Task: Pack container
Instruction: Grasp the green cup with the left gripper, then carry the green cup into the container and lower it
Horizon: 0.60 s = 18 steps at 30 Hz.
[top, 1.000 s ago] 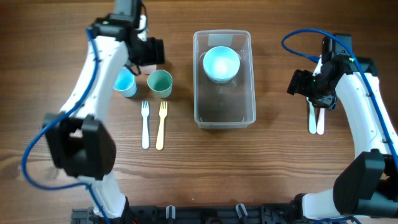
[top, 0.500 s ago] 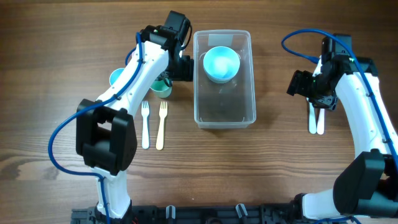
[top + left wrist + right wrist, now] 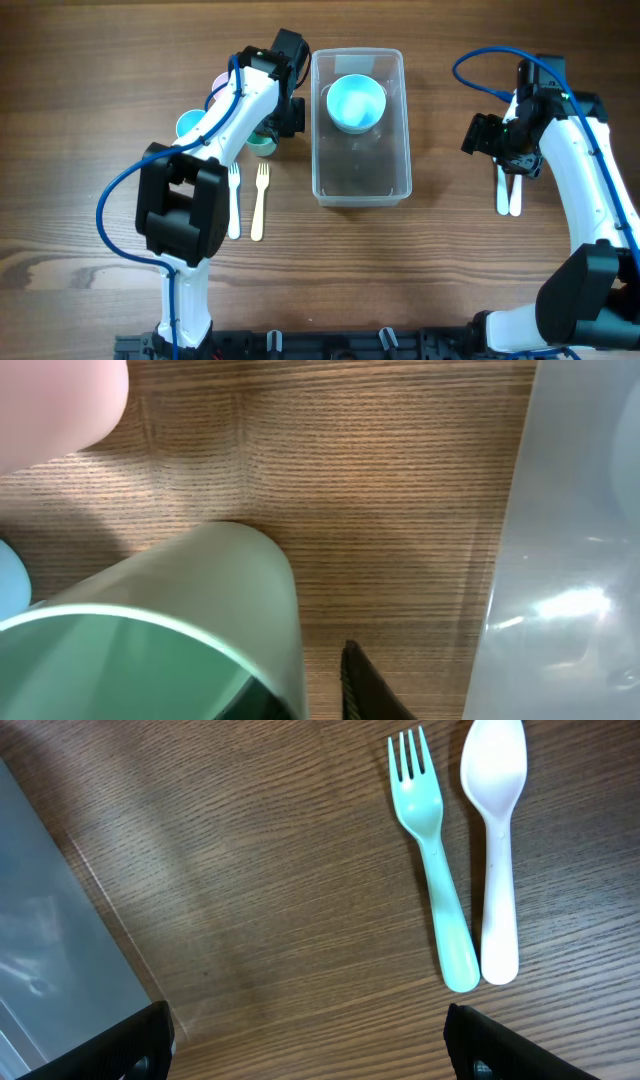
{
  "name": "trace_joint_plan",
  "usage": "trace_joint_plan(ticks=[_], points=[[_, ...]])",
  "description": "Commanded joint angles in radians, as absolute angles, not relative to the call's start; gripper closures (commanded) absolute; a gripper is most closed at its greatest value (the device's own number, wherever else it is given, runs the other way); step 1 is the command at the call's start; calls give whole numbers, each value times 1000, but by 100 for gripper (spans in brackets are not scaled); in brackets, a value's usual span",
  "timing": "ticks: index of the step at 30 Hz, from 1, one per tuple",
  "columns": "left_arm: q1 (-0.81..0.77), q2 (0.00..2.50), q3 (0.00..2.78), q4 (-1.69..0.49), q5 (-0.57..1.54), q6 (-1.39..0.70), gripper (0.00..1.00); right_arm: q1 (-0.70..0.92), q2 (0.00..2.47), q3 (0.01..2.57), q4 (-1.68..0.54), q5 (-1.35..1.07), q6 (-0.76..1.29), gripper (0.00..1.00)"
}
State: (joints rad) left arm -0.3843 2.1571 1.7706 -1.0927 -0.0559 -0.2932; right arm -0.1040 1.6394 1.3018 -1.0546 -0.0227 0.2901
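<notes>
The clear container (image 3: pixel 361 172) stands mid-table with a light blue bowl (image 3: pixel 355 102) in its far end. My left gripper (image 3: pixel 273 126) is down beside the container's left wall, at a green cup (image 3: pixel 262 146). In the left wrist view the green cup (image 3: pixel 170 630) fills the lower left. Its wall runs between my jaws, one finger inside the cup and one outside, so the left gripper (image 3: pixel 315 685) is shut on it. My right gripper (image 3: pixel 488 135) hovers open to the right of the container, nothing between its fingers (image 3: pixel 505 1040).
A blue cup (image 3: pixel 189 125) and a pink bowl (image 3: pixel 218 82) sit left of the green cup. A white fork (image 3: pixel 234 200) and a yellow fork (image 3: pixel 260 200) lie below them. A teal fork (image 3: pixel 430 870) and a white spoon (image 3: pixel 497 850) lie by the right gripper.
My left arm moved a short way right and down to the green cup beside the container, and its jaws closed on the cup's wall. The right arm has not moved.
</notes>
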Motion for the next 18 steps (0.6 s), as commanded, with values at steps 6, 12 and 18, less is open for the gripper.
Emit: trace_joint_plan(ticks=[6,12,18], points=[[-378,2116,1784,-1117,-73,-300,96,-106,1651,1300,-1059,-35,288,12],[-424,1920,1788,-1165,-68,-361,96,-106,1651,1300,-1058,-35,288,12],[-636,1826,1788,-1050,-71,-359,96,-106,1651,1300,-1056,-35,288,12]])
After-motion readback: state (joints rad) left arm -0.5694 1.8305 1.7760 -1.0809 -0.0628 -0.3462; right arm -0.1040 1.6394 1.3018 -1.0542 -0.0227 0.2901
